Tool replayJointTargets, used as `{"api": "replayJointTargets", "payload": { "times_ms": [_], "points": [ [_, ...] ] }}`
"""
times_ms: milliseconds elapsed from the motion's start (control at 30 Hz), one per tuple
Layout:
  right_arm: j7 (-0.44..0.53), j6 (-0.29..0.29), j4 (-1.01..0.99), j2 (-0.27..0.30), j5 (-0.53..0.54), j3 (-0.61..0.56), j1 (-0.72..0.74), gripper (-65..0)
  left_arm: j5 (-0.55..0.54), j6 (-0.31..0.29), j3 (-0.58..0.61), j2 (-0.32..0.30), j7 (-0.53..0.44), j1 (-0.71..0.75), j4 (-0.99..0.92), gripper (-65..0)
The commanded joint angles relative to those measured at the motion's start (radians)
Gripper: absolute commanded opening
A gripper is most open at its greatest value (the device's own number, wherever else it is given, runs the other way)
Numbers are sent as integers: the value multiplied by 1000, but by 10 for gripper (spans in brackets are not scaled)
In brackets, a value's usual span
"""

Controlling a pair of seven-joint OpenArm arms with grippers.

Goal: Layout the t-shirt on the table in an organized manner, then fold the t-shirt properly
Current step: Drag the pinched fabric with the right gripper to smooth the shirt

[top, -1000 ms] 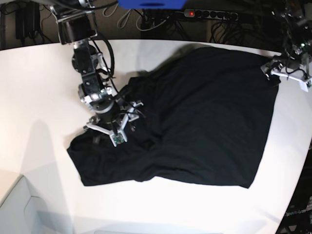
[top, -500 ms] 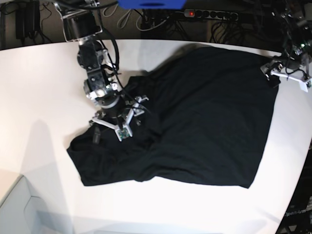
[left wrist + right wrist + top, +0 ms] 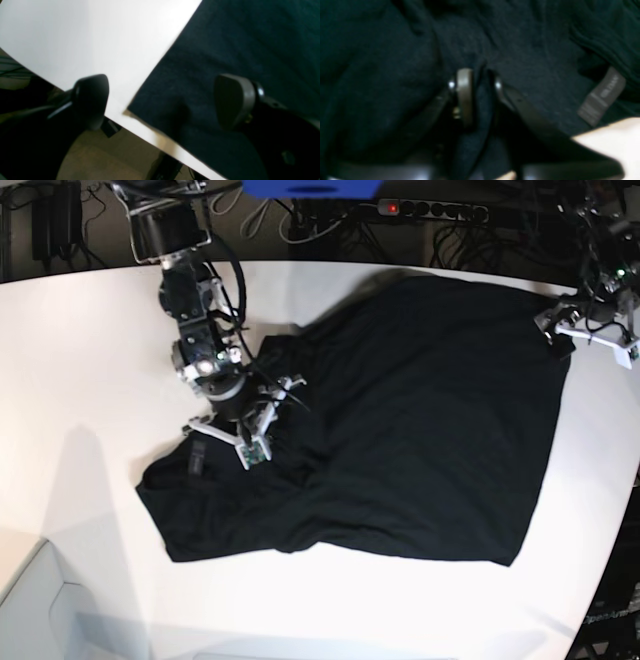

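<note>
We see our right gripper (image 3: pixel 480 97) with its jaws pinched together on a ridge of the black shirt (image 3: pixel 420 420), the fold standing up between the two pads, and a grey tag (image 3: pixel 601 96) lying on the cloth off to one side of the jaws. Our left gripper (image 3: pixel 162 100) hangs with its jaws wide apart over the shirt's corner at the table (image 3: pixel 87 32) edge: one pad over cloth, the other over bare tabletop.
</note>
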Motion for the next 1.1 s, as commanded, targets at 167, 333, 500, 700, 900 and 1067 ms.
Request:
{"api": "replayJointTargets", "payload": {
  "times_ms": [167,333,500,700,900,1067],
  "points": [
    [24,-8,347,18,3,27,-133,-650,-9,1,-4,-14,-15,-16,25,0],
    [26,-8,524,-57,5,213,-325,-650,-11,1,-6,-12,-15,-43,80,0],
    [33,-6,610,-173,15,371,-509,-650,-29,1,-4,9,-15,-88,137,0],
    [33,-6,622,-170,180,421,-667,-650,-97,1,65,31,-15,-180,120,0],
    [33,-6,622,-170,226,478,-736,-650,-97,10,280,37,-18,-273,-55,0],
    [35,-6,623,-150,226,478,-799,-650,-12,10,370,34,-22,-330,-228,0]
  ]
}}
